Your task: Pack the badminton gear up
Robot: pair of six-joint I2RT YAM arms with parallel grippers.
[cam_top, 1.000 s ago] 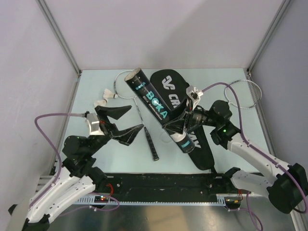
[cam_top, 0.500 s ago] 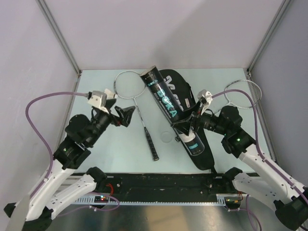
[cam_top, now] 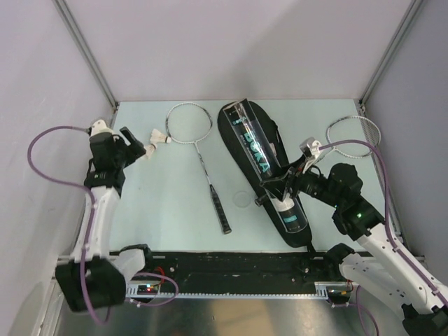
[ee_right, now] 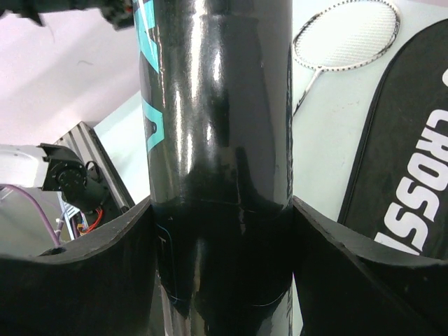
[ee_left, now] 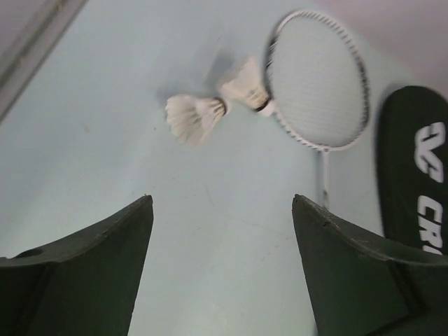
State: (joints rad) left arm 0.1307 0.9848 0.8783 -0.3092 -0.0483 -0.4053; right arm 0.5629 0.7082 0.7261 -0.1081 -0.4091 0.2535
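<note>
Pickup stage: gripping tube (cam_top: pixel 262 154) w/ R end effector (cam_top: pixel 280 189) over bag (cam_top: pixel 274 136), desk (cam_top: pixel 175 210) centre-right; hovering L end effector (ee_left: pixel 220 203), spread, above shuttlecocks (ee_left: pixel 192 115) nr far-left corner. Next prob: lower, nip one gently.

The tube (cam_top: pixel 260 155) is glossy black with teal lettering, and the bag (cam_top: pixel 227 129) under it is matte black with chunky white letters. Over beside the bag, the racquet (ee_left: pixel 318 84) has a silvery-white frame and a black handle. Both shuttlecocks (ee_left: pixel 196 115) are plain white, and the table (cam_top: pixel 161 203) is a pale minty blue.
</note>
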